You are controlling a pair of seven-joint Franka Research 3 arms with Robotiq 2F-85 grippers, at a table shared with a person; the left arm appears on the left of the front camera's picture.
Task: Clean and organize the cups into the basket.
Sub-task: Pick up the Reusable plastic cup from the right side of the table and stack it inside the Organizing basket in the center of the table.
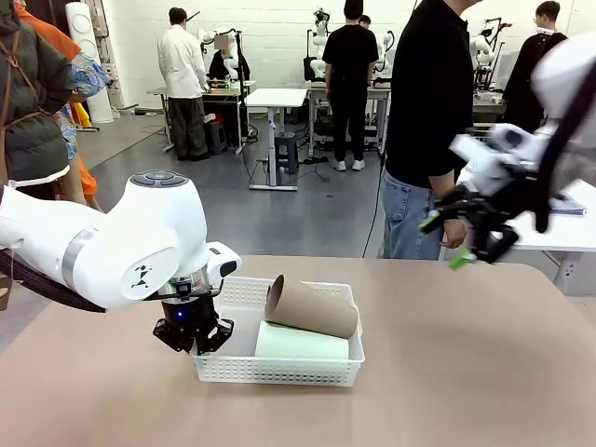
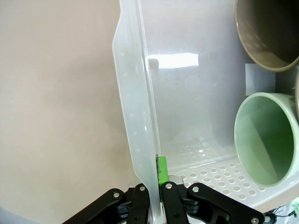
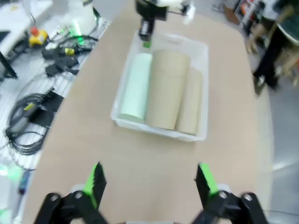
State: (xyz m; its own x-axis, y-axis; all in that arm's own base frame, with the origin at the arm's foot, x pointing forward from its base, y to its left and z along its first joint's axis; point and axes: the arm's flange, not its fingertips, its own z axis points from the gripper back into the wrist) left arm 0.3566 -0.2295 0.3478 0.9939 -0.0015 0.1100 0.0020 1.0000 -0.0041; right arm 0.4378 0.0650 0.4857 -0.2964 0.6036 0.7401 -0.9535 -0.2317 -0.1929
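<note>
Across the room behind the table [image 1: 466, 372], grey floor runs back to white workbenches where several people stand; one person in a black top and jeans [image 1: 424, 130] stands just past the table's far edge; no readable writing or brand shows anywhere, apart from a small dark mark on the left arm's white housing that is too small to make out; the tan tabletop is smooth and matte, with broad bare room to the right of the basket and in front of it, and a narrower bare strip to its left

Near the table's middle sits the basket [image 1: 279, 372], white with fine lattice sides; a dark tangle of cables [image 3: 32, 116] lies off the table's edge in the right wrist view; inside the basket lie three cups on their sides — the mint green cup [image 1: 303, 343] along the near side, a tan cup [image 1: 312, 305] resting tilted on top with its open mouth up and to the left, and a second tan cup [image 3: 191, 105] beside it against the far wall

The left gripper [image 1: 193, 337] is pressed together on the basket's left rim — its green pad [image 2: 162, 169] sits inside the wall; the right gripper [image 1: 458, 237], blurred, hangs high above the table's far right with its jaws spread wide, holding nothing
</note>
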